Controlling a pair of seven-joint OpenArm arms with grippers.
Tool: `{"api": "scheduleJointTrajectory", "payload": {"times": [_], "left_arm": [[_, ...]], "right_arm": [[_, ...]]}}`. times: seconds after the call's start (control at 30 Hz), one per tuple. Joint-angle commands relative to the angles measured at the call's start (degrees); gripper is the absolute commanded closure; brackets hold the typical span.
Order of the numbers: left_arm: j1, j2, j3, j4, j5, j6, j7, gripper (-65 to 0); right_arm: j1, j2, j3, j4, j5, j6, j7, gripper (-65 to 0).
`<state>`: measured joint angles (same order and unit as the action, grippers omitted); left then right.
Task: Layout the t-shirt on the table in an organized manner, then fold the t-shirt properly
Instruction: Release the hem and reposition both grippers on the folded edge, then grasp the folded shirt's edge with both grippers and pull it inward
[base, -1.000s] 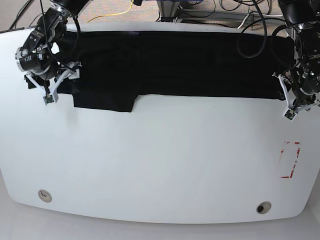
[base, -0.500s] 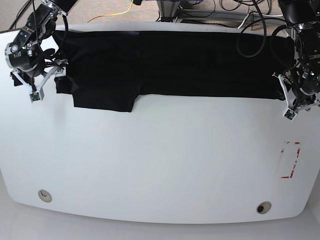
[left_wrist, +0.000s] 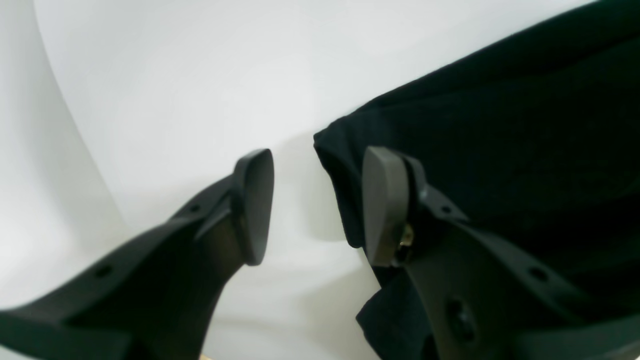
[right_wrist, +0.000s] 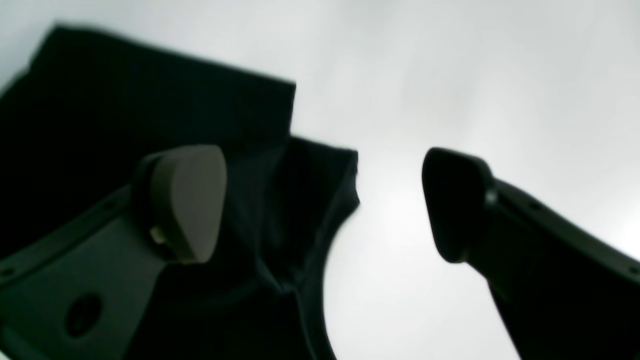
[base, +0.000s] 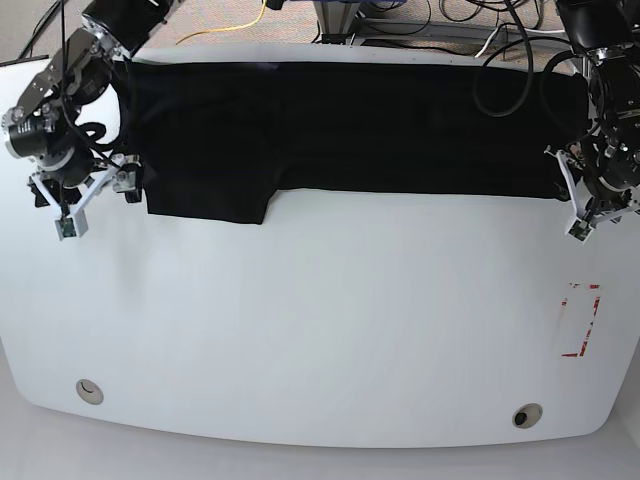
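Here the black t-shirt (base: 340, 125) lies as a long band along the far edge of the table (base: 320, 330), with the left gripper (left_wrist: 317, 205) parted and empty at one end and the right gripper (right_wrist: 325, 200) spread wide, holding nothing, at the sleeve end.

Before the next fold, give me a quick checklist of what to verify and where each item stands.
1. Right gripper open at the shirt's corner: ok.
2. Left gripper open, shirt edge below its pads: ok.
3. Either gripper gripping cloth: not ok, neither does.
4. Shirt lying flat in a long band: ok.
5. Sleeve flap tucked in: not ok, it juts out toward the front.
6. Bare table in front for folding: ok.
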<state>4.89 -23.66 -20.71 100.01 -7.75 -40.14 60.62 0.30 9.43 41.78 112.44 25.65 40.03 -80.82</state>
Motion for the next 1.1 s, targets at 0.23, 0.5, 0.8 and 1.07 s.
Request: {"api": "scheduleJointTrajectory", "payload": {"times": [0.23, 0.5, 0.8, 1.07], "left_arm": [[-2.0, -0.9, -0.3, 1.0, -0.1, 0.1, -0.6, -26.9], [-2.0, -0.9, -0.3, 1.0, -0.1, 0.1, -0.6, -26.9], [-1.9, -0.9, -0.3, 0.9, -0.2, 0.1, -0.6, -26.9], [-2.0, -0.8, -0.1, 0.9, -0.3, 0.1, -0.6, -26.9]], "right_arm": [[6.1, -0.4, -5.2, -14.2, -0.7, 0.0, 5.1, -59.9], [7.0, 0.3, -7.4, -27.3, -3.6, 0.0, 15.4, -59.9], [6.8, 1.7, -10.5, -31.3, -5.7, 0.0, 19.7, -59.9], [6.6, 1.5, -13.3, -31.5, -5.5, 0.0, 19.7, -49.9]]}}
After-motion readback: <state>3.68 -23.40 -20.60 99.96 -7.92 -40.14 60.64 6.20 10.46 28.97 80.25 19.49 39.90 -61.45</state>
